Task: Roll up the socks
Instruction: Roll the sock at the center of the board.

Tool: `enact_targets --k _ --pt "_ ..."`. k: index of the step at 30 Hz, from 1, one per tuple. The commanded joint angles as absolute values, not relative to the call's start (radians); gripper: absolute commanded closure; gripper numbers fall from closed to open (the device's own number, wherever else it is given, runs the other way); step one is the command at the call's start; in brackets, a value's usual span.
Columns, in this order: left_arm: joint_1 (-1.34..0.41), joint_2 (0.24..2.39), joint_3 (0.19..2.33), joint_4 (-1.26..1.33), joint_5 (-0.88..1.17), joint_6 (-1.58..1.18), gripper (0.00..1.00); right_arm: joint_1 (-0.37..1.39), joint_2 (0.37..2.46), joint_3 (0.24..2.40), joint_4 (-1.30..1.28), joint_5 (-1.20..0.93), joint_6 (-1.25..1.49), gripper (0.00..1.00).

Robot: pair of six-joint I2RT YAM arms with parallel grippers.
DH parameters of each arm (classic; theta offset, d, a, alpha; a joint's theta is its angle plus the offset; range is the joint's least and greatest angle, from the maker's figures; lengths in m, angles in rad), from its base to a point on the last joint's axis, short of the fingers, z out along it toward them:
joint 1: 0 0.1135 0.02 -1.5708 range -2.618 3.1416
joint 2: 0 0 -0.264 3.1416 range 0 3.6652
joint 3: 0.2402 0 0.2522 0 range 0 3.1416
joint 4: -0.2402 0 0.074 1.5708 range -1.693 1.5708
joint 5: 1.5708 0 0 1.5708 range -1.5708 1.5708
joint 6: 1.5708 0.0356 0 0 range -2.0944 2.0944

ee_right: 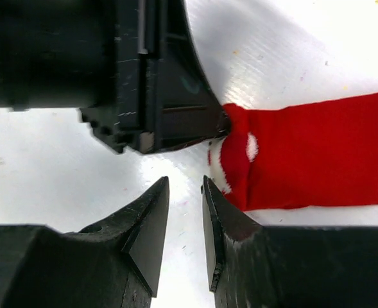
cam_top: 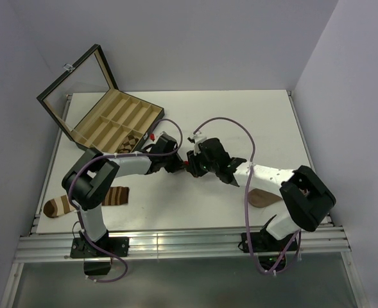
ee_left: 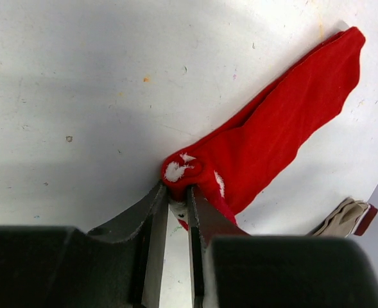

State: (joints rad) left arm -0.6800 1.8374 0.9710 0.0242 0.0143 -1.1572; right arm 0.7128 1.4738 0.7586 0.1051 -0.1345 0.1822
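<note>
Up front, the right gripper [ee_right: 185, 183] sits slightly parted and empty, just beside the bright red white-cuffed sock [ee_right: 317, 154]. The left gripper [ee_left: 179, 190] pinches that sock's curled cuff end on the white table [ee_left: 79, 77]. Farther back, the tan-and-brown diamond-patterned sock [cam_top: 131, 142] lies in the open dark box with tan compartments [cam_top: 105, 119].

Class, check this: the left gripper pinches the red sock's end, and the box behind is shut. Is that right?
No. The left gripper does pinch the red sock at its end, but the box is open, its lid raised; the top view shows it.
</note>
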Motion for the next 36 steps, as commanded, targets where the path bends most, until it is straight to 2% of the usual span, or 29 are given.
enact_targets --k 1,15,25,28,31,32,34,36 --pt "-0.692 1.873 0.966 -0.107 -0.029 -1.103 0.78 0.727 1.522 0.749 0.173 -0.065 0.124 0.65" --pt "-0.692 1.864 0.976 -0.112 -0.026 -1.098 0.78 0.741 1.657 0.742 0.144 0.029 0.123 0.63" --pt "-0.692 1.798 0.971 -0.11 -0.038 -1.104 0.75 0.742 1.77 0.818 -0.018 0.04 0.21 0.62" --pt "-0.69 1.764 0.969 -0.121 -0.066 -1.101 0.75 0.741 1.833 0.874 -0.098 0.04 0.238 0.7" --pt "-0.684 1.741 0.968 -0.13 -0.077 -1.101 0.74 0.738 1.89 0.913 -0.139 0.028 0.245 0.89" --pt "-0.681 1.74 0.963 -0.13 -0.078 -1.104 0.73 0.733 1.905 0.92 -0.146 0.011 0.244 0.98" --pt "-0.672 1.723 0.956 -0.132 -0.081 -1.106 0.71 0.727 1.911 0.936 -0.17 0.005 0.244 1.0" --pt "-0.667 1.706 0.936 -0.126 -0.092 -1.114 0.67 0.701 1.91 0.946 -0.186 -0.121 0.256 1.0"
